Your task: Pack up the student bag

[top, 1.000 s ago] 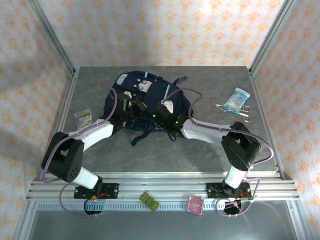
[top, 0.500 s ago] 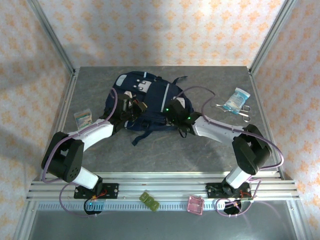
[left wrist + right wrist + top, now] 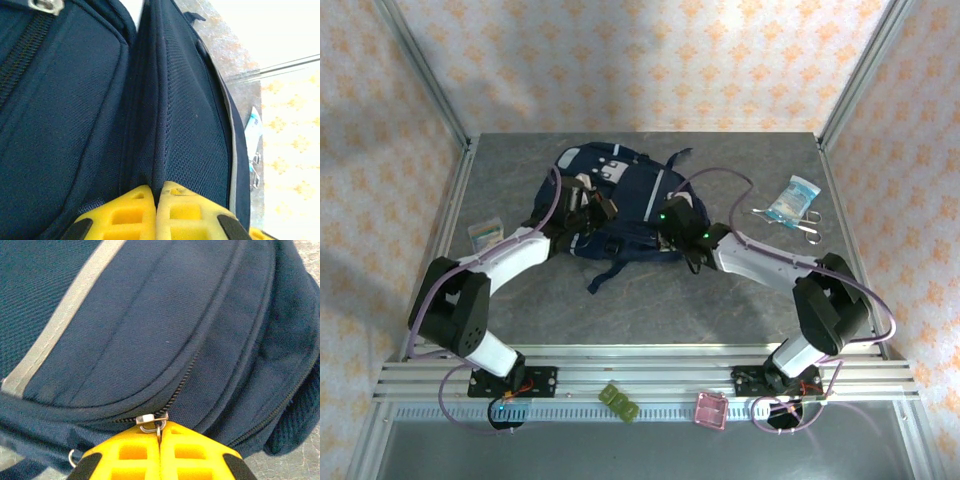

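Left of centre, my left gripper (image 3: 156, 192) is pinched narrow on a fabric fold of the student bag (image 3: 630, 190); the bag lies mid-frame, toward the table's (image 3: 520, 290) far edge; right of centre, my right gripper (image 3: 160, 429) clamps its zip pull (image 3: 152, 418).

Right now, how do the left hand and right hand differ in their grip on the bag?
The left hand pinches a fold of navy fabric; the right hand pinches the metal zipper pull. Seen from above, the left hand is on the left half of the student bag, the right hand on its right half. Both are shut.
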Controlling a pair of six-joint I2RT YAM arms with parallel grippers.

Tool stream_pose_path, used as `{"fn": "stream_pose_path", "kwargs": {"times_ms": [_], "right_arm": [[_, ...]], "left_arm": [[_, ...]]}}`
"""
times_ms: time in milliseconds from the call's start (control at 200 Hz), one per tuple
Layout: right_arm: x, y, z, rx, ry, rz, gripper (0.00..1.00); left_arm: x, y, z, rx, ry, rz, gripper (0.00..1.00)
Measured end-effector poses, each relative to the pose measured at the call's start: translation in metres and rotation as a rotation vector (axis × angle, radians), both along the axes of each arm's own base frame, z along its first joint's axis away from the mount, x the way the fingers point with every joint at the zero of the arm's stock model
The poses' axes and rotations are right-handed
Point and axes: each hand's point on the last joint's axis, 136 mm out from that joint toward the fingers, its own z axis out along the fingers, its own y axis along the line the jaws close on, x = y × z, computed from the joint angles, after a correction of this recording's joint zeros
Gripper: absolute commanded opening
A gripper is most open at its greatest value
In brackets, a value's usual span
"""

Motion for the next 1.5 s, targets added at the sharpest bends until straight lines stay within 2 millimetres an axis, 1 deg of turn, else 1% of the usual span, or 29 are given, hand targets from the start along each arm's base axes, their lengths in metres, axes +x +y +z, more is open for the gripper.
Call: {"fn": "stream_pose_path", "kwargs": {"times_ms": [120, 225, 250, 300, 330, 385, 455, 491, 546, 646, 696, 761, 811, 881, 951, 1011, 1066, 1126, 1221, 1371, 1502], "right_arm": [[-0.015, 0.023, 0.001, 0.011, -0.005, 0.063, 0.00], [-0.022, 0.051, 0.003, 0.060, -0.008, 0.123, 0.00], [-0.023, 0.057, 0.003, 0.072, -0.005, 0.132, 0.00], [-0.023, 0.072, 0.003, 0.102, 0.001, 0.156, 0.00], [-0.023, 0.081, 0.003, 0.120, 0.005, 0.170, 0.00], [-0.023, 0.093, 0.002, 0.145, 0.019, 0.190, 0.00], [-0.025, 0.101, -0.003, 0.159, 0.038, 0.207, 0.00], [-0.026, 0.103, -0.005, 0.164, 0.045, 0.210, 0.00], [-0.027, 0.105, -0.007, 0.169, 0.054, 0.214, 0.00], [-0.027, 0.106, -0.009, 0.176, 0.062, 0.215, 0.00], [-0.027, 0.107, -0.009, 0.179, 0.063, 0.217, 0.00], [-0.027, 0.108, -0.009, 0.182, 0.064, 0.218, 0.00], [-0.027, 0.108, -0.009, 0.186, 0.065, 0.217, 0.00], [-0.027, 0.109, -0.010, 0.191, 0.067, 0.217, 0.00], [-0.027, 0.110, -0.010, 0.194, 0.069, 0.214, 0.00], [-0.027, 0.110, -0.011, 0.197, 0.070, 0.213, 0.00], [-0.027, 0.110, -0.011, 0.199, 0.072, 0.212, 0.00], [-0.027, 0.110, -0.011, 0.199, 0.073, 0.211, 0.00], [-0.026, 0.108, -0.012, 0.196, 0.074, 0.203, 0.00], [-0.023, 0.104, -0.014, 0.194, 0.084, 0.182, 0.00], [-0.020, 0.096, -0.018, 0.203, 0.099, 0.161, 0.00]], "left_arm": [[0.018, 0.007, 0.000, 0.067, -0.002, 0.019, 0.00], [0.036, 0.017, 0.006, 0.119, -0.017, 0.047, 0.00], [0.040, 0.019, 0.009, 0.124, -0.024, 0.053, 0.07], [0.048, 0.024, 0.013, 0.138, -0.040, 0.066, 0.24], [0.052, 0.028, 0.015, 0.145, -0.048, 0.079, 0.31], [0.056, 0.035, 0.021, 0.144, -0.063, 0.103, 0.39], [0.058, 0.043, 0.028, 0.145, -0.082, 0.124, 0.43], [0.056, 0.046, 0.031, 0.142, -0.091, 0.129, 0.44], [0.046, 0.048, 0.033, 0.135, -0.101, 0.130, 0.45], [0.019, 0.049, 0.028, 0.102, -0.089, 0.120, 0.46], [0.005, 0.048, 0.021, 0.085, -0.072, 0.115, 0.46], [-0.013, 0.038, 0.010, 0.069, -0.046, 0.090, 0.48], [-0.026, 0.025, -0.001, 0.064, -0.022, 0.059, 0.48], [-0.038, 0.007, -0.009, 0.056, -0.001, 0.020, 0.49], [-0.046, -0.008, -0.013, 0.043, 0.009, -0.011, 0.49], [-0.046, -0.015, -0.015, 0.036, 0.008, -0.022, 0.46], [-0.043, -0.016, -0.020, 0.035, 0.017, -0.018, 0.38], [-0.040, -0.017, -0.029, 0.043, 0.035, -0.013, 0.26], [-0.037, -0.017, -0.039, 0.056, 0.058, -0.003, 0.00], [-0.034, -0.019, -0.039, 0.040, 0.064, -0.003, 0.00], [-0.032, -0.017, -0.039, 0.025, 0.070, -0.005, 0.00]]}}
